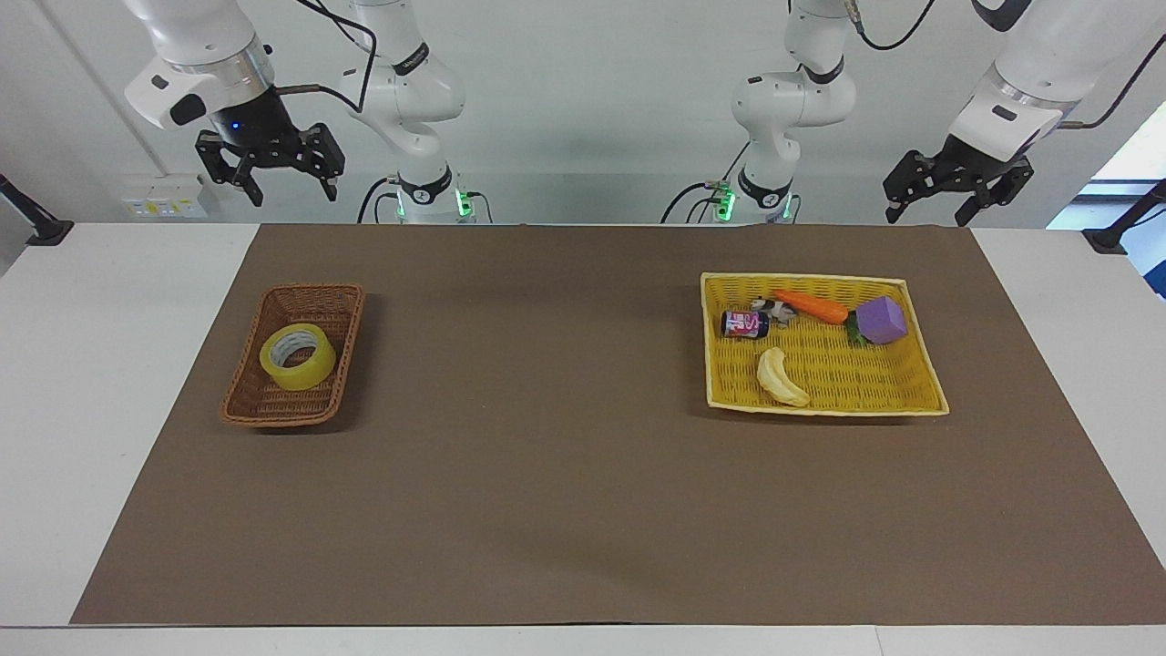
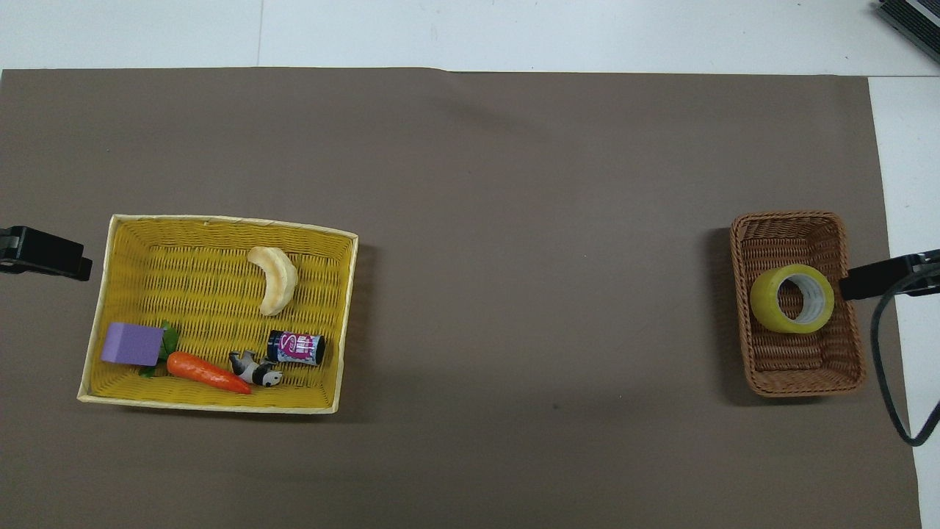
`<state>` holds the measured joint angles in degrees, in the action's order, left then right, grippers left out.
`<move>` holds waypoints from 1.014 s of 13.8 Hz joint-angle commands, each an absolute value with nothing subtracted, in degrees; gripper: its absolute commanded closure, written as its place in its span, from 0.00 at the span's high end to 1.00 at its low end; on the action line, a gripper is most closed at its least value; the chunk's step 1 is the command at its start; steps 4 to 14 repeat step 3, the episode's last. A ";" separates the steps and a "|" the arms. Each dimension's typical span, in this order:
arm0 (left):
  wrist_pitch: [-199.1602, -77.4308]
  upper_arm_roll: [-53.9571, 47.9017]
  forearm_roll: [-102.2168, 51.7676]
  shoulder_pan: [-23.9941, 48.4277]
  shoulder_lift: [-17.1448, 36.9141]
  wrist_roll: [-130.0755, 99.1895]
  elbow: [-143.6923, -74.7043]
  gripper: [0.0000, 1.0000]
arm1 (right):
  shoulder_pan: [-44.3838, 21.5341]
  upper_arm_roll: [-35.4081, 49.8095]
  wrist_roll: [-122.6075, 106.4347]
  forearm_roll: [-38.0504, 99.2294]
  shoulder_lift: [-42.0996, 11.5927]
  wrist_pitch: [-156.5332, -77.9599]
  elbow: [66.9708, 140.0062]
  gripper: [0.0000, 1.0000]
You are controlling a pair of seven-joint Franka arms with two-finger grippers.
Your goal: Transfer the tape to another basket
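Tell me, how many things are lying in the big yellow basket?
5, all in the yellow basket: a banana farthest from the robots, then a purple block, carrot, toy panda and small can. Nothing looks hidden.

Tape (image 2: 792,298) lies in the brown basket (image 2: 797,367) (right arm's end).
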<state>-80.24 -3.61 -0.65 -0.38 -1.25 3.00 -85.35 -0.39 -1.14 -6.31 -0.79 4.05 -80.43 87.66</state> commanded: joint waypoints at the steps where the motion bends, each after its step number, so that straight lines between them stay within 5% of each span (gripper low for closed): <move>1: -79.37 -3.52 -0.79 -0.44 -2.11 2.81 -85.61 1.00 | -0.09 -1.05 -7.21 -0.18 3.43 -81.04 86.66 1.00; 14: -79.36 -3.60 -0.79 -0.35 -2.20 2.73 -85.61 1.00 | -0.09 -1.05 -6.94 0.09 3.51 -81.04 86.83 1.00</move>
